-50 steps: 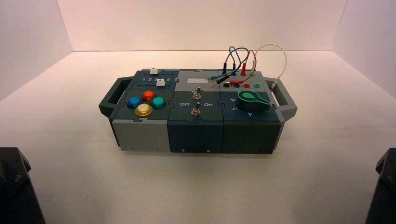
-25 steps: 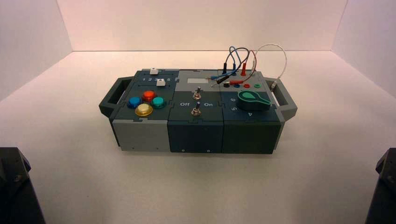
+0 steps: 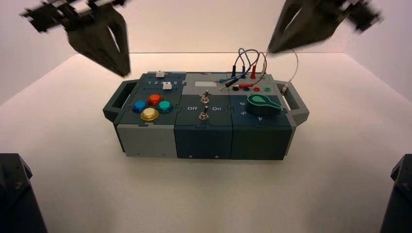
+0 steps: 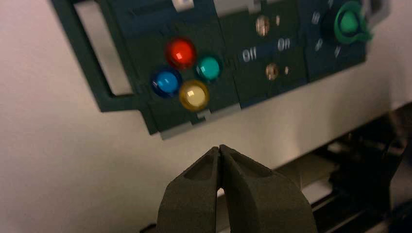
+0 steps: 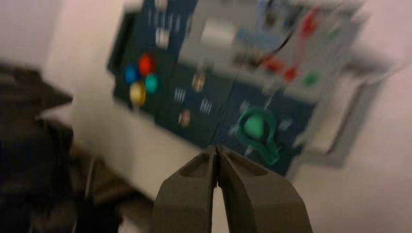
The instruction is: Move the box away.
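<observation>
1. Box (image 3: 204, 141) mid-table (image 3: 204, 194), untouched.
2. Left tool (image 4: 218, 189) clenched on nothing, above box's left side; right tool (image 5: 216, 189) likewise, above right.
3. Open both, lower evenly, grip side handles (image 3: 112, 104), avoid wires (image 3: 248, 50).

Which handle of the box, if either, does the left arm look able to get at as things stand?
Probably the left handle: the left pincer hangs near it, nothing visible between, though its shut fingers would need opening.

a pale table surface (image 3: 206, 194) carries the wide, low teal-and-grey box (image 3: 204, 141).
</observation>
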